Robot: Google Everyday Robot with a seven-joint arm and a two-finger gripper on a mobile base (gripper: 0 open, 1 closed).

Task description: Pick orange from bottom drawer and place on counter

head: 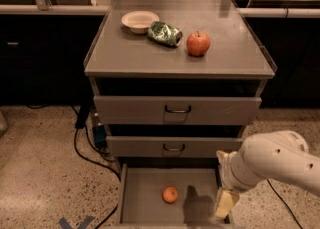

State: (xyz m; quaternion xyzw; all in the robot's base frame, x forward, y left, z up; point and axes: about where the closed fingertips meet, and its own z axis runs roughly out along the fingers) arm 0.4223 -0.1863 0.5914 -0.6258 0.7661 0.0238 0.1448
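Note:
The small orange (170,194) lies on the grey floor of the pulled-out bottom drawer (142,204), near its middle. My gripper (225,203) hangs at the end of the white arm over the drawer's right side, to the right of the orange and apart from it. Its shadow falls on the drawer floor between the two. The counter (125,53) is the flat grey top of the cabinet, above the two shut upper drawers.
On the counter stand a red apple (198,43), a crumpled green can (164,33) and a white bowl (139,21). Black cables (85,150) trail on the speckled floor left of the cabinet. Dark counters run behind.

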